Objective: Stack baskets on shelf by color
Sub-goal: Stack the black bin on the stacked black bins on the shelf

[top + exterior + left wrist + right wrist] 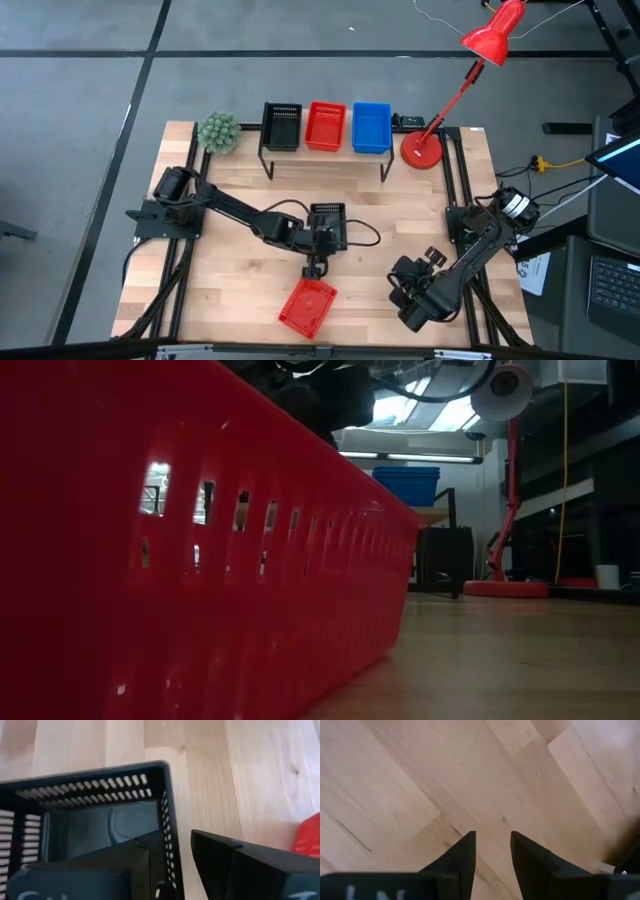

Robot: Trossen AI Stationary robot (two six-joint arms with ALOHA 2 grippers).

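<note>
Even overhead daylight, soft shadows, low view dim, near red basket (200, 560) blurred

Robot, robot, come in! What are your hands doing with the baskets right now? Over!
Left gripper mid-table, fingers astride the black basket's wall. Right gripper waits open over bare table. Loose red basket on the table's near side. Shelf holds black, red, blue.

The left gripper (177, 852) straddled the side wall of a black basket (95, 815), one finger (125, 865) inside it, the other outside over the wooden tabletop (225, 775). A red basket's corner (309, 837) showed just beyond the outer finger.
</note>
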